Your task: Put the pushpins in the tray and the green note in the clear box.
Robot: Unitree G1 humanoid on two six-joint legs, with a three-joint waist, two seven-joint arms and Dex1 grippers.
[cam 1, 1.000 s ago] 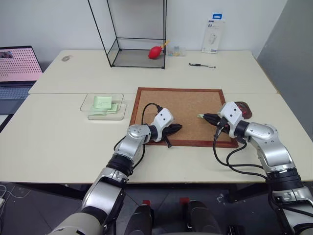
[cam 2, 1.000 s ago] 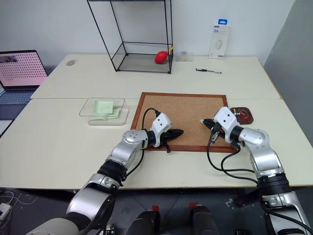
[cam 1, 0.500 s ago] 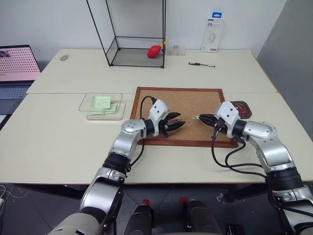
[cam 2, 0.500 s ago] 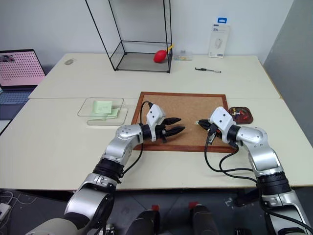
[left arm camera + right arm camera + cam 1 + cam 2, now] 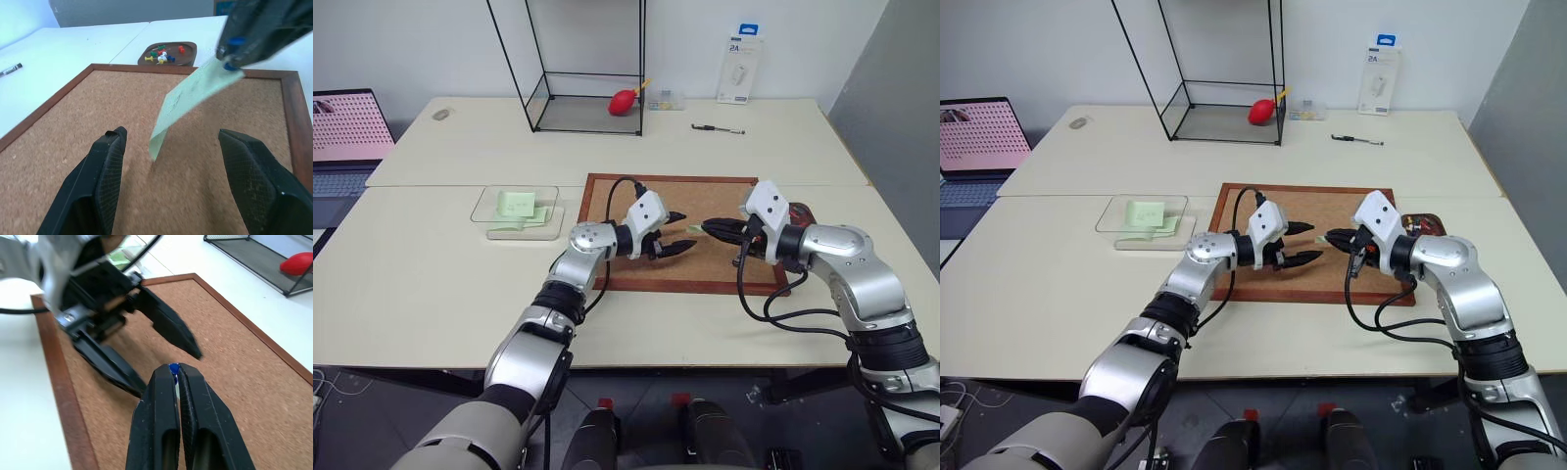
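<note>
You are looking down on a large wood-framed cork board (image 5: 674,231) lying on a cream table (image 5: 431,284); every place below is given from that board.

Your right gripper (image 5: 175,370) hovers above the board's right half with its 2 black fingers pressed together. They pinch a blue-headed pushpin (image 5: 173,367) and, with it, one edge of the small pale green paper note (image 5: 188,100), which hangs free in the air above the cork, tilted downward.

Your left gripper (image 5: 168,139) hovers above the board's middle and points at the right gripper. Its 2 fingers are spread wide, 1 on each side of the note's lower end, touching nothing.

The small dark reddish-brown tray (image 5: 168,54) sits on the table just past the board's right edge. It holds several pushpins (image 5: 161,53) with red, green, white and blue heads.

The low clear plastic box (image 5: 521,211) rests on the table just left of the board. Pale green paper already lies inside it.
</note>
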